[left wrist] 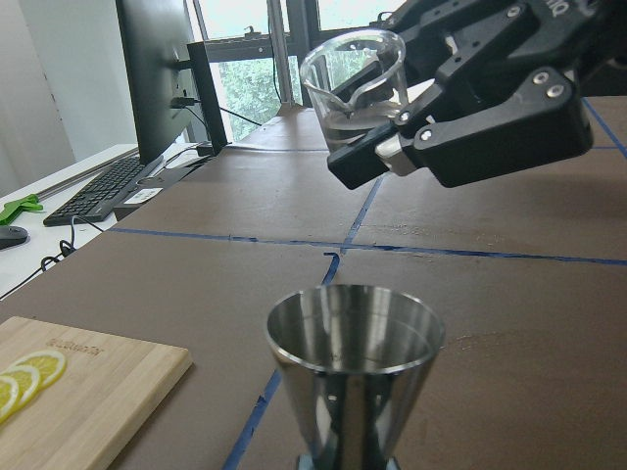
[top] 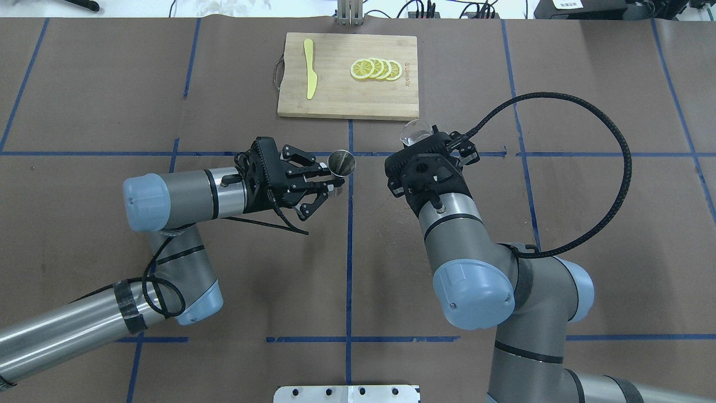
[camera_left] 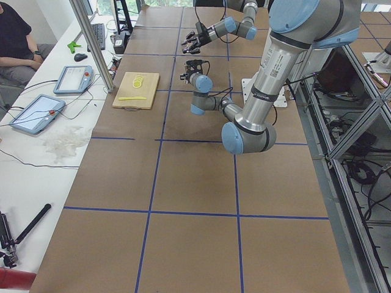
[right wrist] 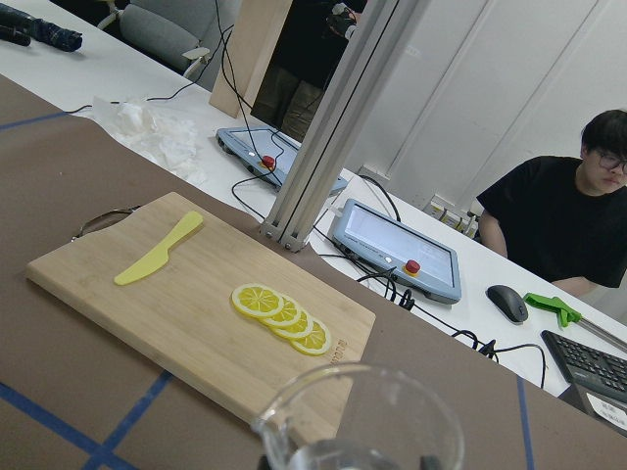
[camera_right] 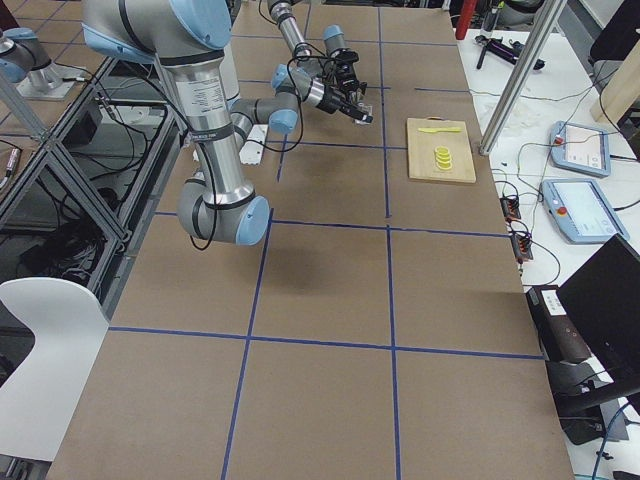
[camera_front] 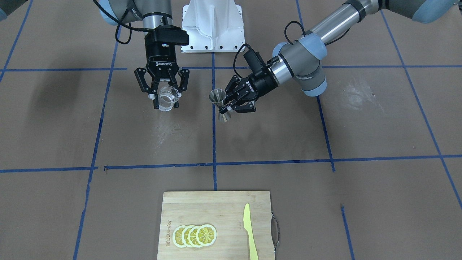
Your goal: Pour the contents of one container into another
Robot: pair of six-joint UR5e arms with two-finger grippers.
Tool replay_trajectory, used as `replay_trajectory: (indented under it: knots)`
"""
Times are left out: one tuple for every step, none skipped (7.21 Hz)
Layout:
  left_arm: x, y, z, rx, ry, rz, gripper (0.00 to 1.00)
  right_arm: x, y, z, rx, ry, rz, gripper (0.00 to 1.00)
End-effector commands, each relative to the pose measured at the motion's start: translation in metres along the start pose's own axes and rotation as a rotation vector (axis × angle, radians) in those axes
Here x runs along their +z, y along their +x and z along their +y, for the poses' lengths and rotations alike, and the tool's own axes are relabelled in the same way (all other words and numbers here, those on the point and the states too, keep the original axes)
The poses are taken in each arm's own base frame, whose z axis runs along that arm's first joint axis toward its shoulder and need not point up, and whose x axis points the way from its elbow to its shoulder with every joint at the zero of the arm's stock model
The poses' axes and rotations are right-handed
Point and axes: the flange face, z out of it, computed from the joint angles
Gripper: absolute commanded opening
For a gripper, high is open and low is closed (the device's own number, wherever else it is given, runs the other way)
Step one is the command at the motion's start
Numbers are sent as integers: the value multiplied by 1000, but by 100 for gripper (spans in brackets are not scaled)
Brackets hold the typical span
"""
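Your left gripper (top: pixel 333 182) is clamped on the narrow waist of the small shiny stainless-steel hourglass jigger (left wrist: pixel 353 357), coming in from the side at a low angle. That keeps the fingers off the top cone and leaves its mouth open and facing up, which is what you want from a receiver. Its base is held well clear of the brown paper-covered table (camera_front: pixel 361 126). Your right gripper (camera_front: pixel 164 95) reaches in at a slant, fingers closed across the small clear glass cup with the pouring lip (left wrist: pixel 355 83), gripping the wall below the rim so the rim is free. The cup is upright with a little clear liquid in the bottom, higher than the jigger's rim and off to one side, near but not over it. Nothing is pouring, so I'd call this the line-up before the tilt. The height looks deliberate: the lip has to come over the mouth from above. The jigger mouth is narrow, so watch the lip's aim when you roll the wrist — a miss goes on the paper. The bamboo cutting board (camera_front: pixel 216 213) with lemon slices (camera_front: pixel 195 235) and a yellow plastic knife (camera_front: pixel 249 231) sits on the operators' side, well apart from both grippers and out of the pour path.
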Motion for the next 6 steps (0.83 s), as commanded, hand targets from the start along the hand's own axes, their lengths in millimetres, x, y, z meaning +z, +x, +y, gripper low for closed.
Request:
replay_trajectory:
  knots:
    - [1,1,-1,-3,0,0,0,-2,-2,1,-57,7,7,0]
    - [2,0,-2,-3,3,-14,0,-7,-9,4,-63,7,-1,0]
    - [3,0,-2,-4,4,-21,0,-11,-16,7,-73,7,-4,0]
    - [4,1,-2,-4,4,-20,0,-16,-29,-6,-101,-2,6,0]
    - [6,1,-3,-6,-3,-21,0,-19,-39,-15,-136,-16,26,0]
    - [9,1,-6,-7,-10,-24,0,-23,-44,-13,-142,-17,21,0]
